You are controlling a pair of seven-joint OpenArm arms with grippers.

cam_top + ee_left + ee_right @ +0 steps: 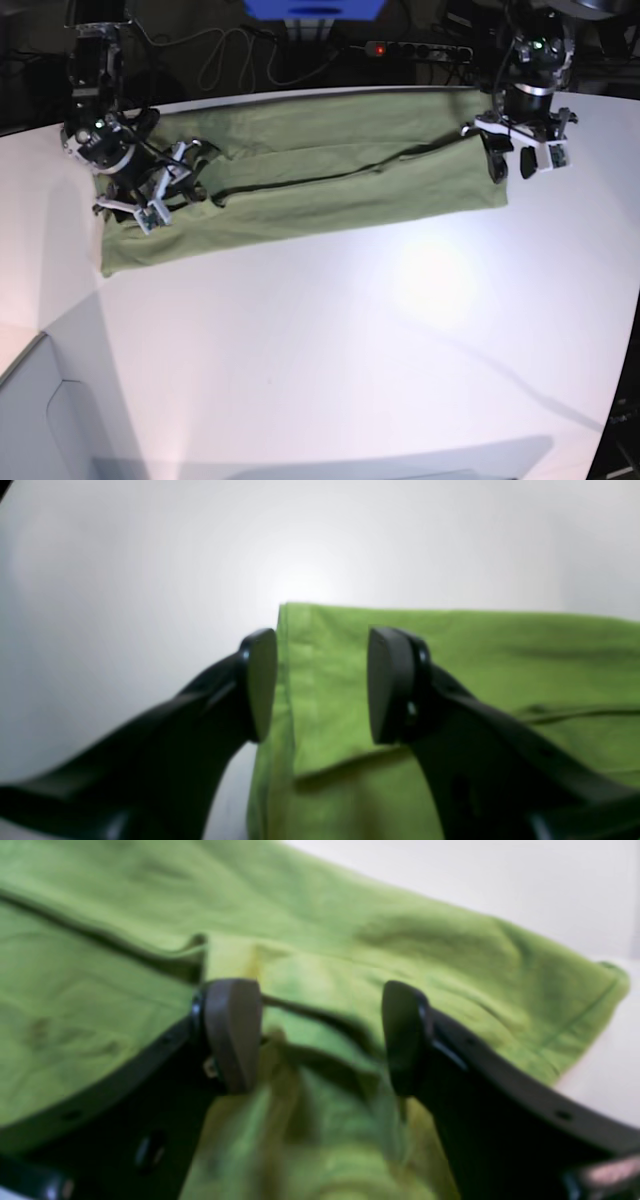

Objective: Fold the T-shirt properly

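Near half of bench [350,340]: bare, open to pass.
Far strip: T-shirt [330,190] spans it, arms at both ends.
Back edge: cables [240,55], power strip [420,50].

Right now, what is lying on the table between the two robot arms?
Only the T-shirt, folded into a long green band. The base view shows it running from the right gripper to the left gripper, with nothing else between them.

White desk [330,340], matte, one bright glare patch right of centre. Behind its far edge, dark background: black power strip [418,50] with a lit red switch, lying level; grey cables [232,55] looped to its left; blue object [315,8] at top centre, cropped by the frame edge.
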